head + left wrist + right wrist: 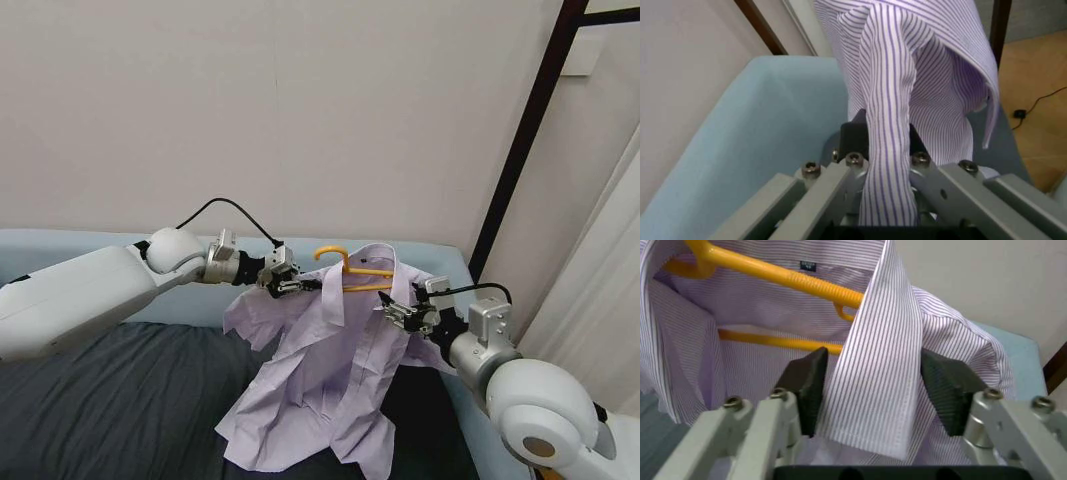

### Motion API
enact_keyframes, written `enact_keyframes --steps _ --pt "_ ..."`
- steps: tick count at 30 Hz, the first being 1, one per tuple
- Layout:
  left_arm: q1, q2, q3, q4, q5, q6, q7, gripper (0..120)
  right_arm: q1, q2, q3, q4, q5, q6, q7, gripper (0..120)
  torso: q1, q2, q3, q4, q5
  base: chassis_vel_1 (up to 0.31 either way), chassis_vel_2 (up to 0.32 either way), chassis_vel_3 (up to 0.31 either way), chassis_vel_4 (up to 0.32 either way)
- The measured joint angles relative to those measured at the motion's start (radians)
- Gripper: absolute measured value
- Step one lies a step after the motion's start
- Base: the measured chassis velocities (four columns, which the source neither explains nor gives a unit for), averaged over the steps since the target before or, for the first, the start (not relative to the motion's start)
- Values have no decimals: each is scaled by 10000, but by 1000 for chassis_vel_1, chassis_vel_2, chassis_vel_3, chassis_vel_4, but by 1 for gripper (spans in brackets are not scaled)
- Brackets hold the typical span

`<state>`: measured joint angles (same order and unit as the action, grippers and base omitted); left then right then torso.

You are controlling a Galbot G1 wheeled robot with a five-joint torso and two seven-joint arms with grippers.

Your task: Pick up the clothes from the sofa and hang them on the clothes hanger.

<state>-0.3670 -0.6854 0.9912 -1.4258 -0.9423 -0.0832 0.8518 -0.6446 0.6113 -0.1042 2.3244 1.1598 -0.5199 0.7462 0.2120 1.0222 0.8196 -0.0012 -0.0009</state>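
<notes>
A purple-striped shirt (330,370) hangs in the air over the sofa, with a yellow hanger (345,268) inside its collar. My left gripper (283,278) is shut on the shirt's left front edge; the fabric strip (890,125) runs straight between its fingers (852,134). My right gripper (405,312) is closing on the shirt's right front edge near the shoulder. In the right wrist view the striped band (873,390) sits between the black pads (810,385), just below the yellow hanger (787,280). The hanger's hook is hooked on nothing. The shirt's hem rests on the seat.
The sofa has a light blue back (90,245) and a dark grey seat (120,400). A dark slanted pole (528,130) rises at the right, with a pale panel (600,300) beside it. A plain wall stands behind.
</notes>
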Motion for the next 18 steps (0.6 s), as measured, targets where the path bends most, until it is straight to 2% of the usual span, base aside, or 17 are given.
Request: enact_keyframes --steps 2,4,7,14,18 --pt "-81 -51 12 205 -145 94 384 1 -184 -54 73 189 -103 -14 -9 42 0 1 -1 0 0 0 0 0 0" --pt "-103 -70 19 254 -185 118 461 1 -282 -69 111 246 -182 -15 -29 40 0 0 -1 0 -1 0 0 0 0" --pt "-336 -190 160 542 -488 281 859 1 -701 -143 227 358 -756 72 -258 26 0 0 -1 -2 0 0 0 0 0" --pt "-659 -329 465 526 -830 479 994 1 -738 -242 331 500 -944 328 -466 0 0 0 -1 -1 2 0 0 0 0" --pt "-645 -344 500 537 -1061 595 1013 1 -815 -373 441 650 -1343 555 -921 0 0 0 0 0 1 0 0 0 0"
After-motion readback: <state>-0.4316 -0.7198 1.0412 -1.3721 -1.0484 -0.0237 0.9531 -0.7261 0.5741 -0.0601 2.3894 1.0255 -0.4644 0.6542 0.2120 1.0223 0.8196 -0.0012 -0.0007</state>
